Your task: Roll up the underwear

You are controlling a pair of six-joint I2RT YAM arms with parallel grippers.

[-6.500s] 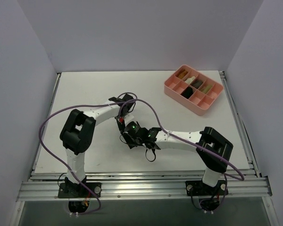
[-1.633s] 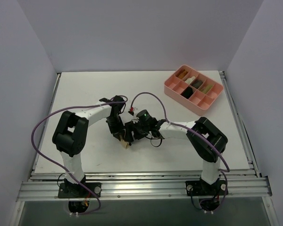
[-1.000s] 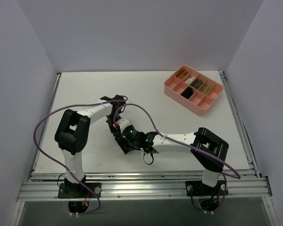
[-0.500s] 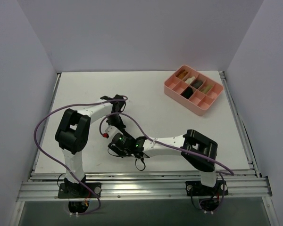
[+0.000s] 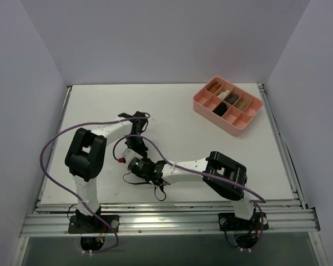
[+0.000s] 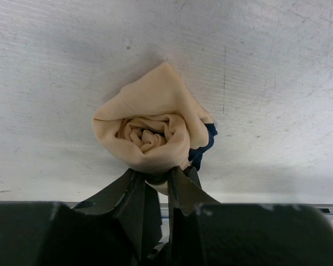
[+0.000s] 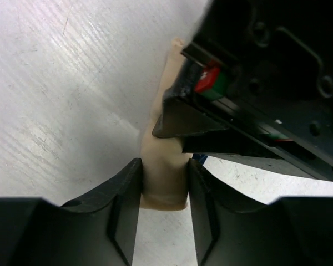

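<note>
Most of the rolling is looking complete. In the left wrist view I am seeing the underwear [image 6: 150, 133] end-on as a tight tan spiral, with several turns winding into the centre and a short piece of dark trim showing at its lower right edge. The roll is resting on the table [image 6: 266, 66], near the middle of the near half in the overhead view, where the two arms are converging and hiding it.

1. The left hand [image 6: 156, 180] is pinching the lower edge of the roll. Its fingers are standing narrow, with only a fold of cloth between them.
2. The right hand [image 7: 164, 172] is gripping the roll from the other direction. Its two fingers are pressing against opposite sides of the tan cloth, and the body of the left hand is crowding the upper right of that view.
3. The outer layer is forming a loose peak at the top of the spiral, so I am judging that the last wrap is not fully smoothed down.

What is remaining, as I am judging it, is letting go with both hands and confirming that the roll is holding its shape unaided. The pink tray [image 5: 213, 117] is sitting well apart at the far right.
</note>
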